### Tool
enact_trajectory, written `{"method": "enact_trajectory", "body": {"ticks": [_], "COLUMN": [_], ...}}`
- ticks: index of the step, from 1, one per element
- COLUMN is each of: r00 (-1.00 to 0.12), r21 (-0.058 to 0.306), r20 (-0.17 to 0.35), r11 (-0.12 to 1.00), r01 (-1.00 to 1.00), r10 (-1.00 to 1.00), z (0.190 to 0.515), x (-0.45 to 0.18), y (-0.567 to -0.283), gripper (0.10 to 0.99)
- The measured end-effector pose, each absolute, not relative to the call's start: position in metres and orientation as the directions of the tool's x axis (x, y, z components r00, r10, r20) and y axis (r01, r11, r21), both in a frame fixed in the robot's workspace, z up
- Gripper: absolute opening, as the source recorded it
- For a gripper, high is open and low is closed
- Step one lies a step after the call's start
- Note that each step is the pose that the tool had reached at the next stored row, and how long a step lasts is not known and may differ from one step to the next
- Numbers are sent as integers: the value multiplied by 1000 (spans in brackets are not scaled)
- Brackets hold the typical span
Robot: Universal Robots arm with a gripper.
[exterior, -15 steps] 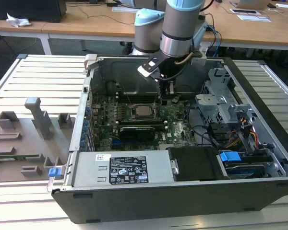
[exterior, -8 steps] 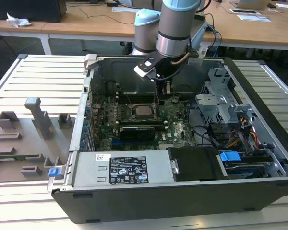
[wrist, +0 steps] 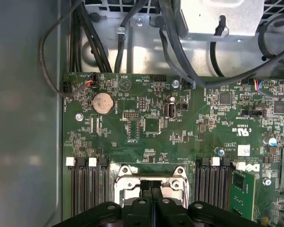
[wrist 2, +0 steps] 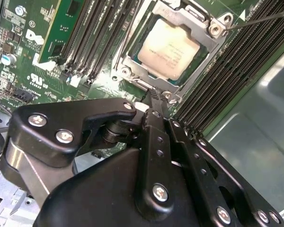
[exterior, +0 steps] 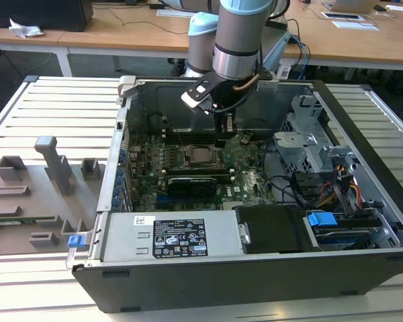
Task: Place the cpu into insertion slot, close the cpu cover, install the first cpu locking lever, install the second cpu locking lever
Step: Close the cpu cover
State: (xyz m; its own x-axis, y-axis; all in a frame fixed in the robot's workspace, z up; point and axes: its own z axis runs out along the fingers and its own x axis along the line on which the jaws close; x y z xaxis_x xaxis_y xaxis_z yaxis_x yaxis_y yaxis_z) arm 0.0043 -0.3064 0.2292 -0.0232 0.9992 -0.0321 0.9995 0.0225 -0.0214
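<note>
The cpu (wrist 2: 169,47) lies flat in the insertion slot (exterior: 200,157) on the green board, its pale metal top showing. The silver cpu cover (wrist 2: 131,56) lies down around it, framing the chip. A thin locking lever (wrist 2: 260,20) juts out past one corner of the socket. My gripper (wrist 2: 154,97) is shut, its black fingertips pressed together just above the socket's edge, with nothing seen between them. In the first wrist view the gripper (wrist: 152,188) stands over the socket frame (wrist: 125,176). In the exterior view the gripper (exterior: 225,133) hangs inside the case, just to the right of the socket.
Long black memory slots (wrist 2: 236,71) flank the socket on both sides. A black graphics card (exterior: 198,182) lies near the socket, a power supply (exterior: 168,235) in front. Drive cage (exterior: 309,134) and cables (wrist: 180,52) crowd the exterior view's right. A grey fixture plate (exterior: 33,194) lies left.
</note>
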Motion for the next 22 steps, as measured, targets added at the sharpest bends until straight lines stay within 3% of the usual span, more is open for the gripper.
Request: {"method": "enact_trajectory", "body": {"ticks": [22], "r00": [-23], "r21": [-21], "r20": [-32], "r11": [22], "r01": [1000], "r10": [999], "z": [228], "x": [-28], "y": [-306], "gripper": [106]}}
